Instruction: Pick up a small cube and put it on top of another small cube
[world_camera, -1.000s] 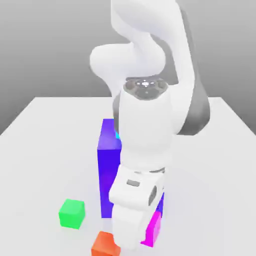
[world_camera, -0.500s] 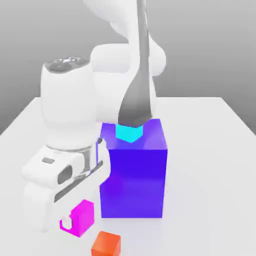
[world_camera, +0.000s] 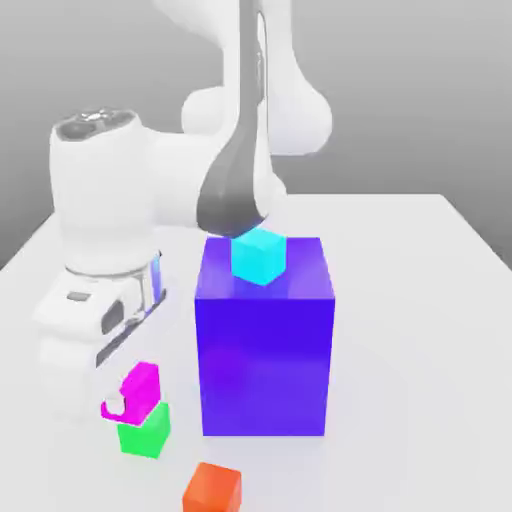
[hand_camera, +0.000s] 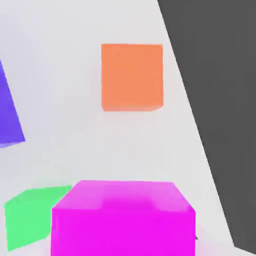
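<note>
Carrying the magenta cube (world_camera: 142, 386), the gripper (world_camera: 128, 398) hangs just above the green cube (world_camera: 143, 433) near the front of the white table (world_camera: 420, 330), toward the exterior view's left. The fingers are pressed together on the magenta cube, one white fingertip (world_camera: 115, 407) showing against its side. In the hand view the magenta cube (hand_camera: 122, 217) sits directly before the camera, with the green cube (hand_camera: 27, 220) partly visible beneath and to one side of it, so the two appear not fully aligned. Whether the magenta cube already touches the green one cannot be told; it seems to sit a little above it. Beside them stands the large blue-purple block (world_camera: 265, 340) with a cyan cube (world_camera: 259, 256) on top; an orange-red cube (world_camera: 212, 488) lies at the table's front edge. Judged from this arrangement, the pick-up is complete and the carry nearly so. Centring over the green cube, lowering, release and withdrawal remain.
</note>
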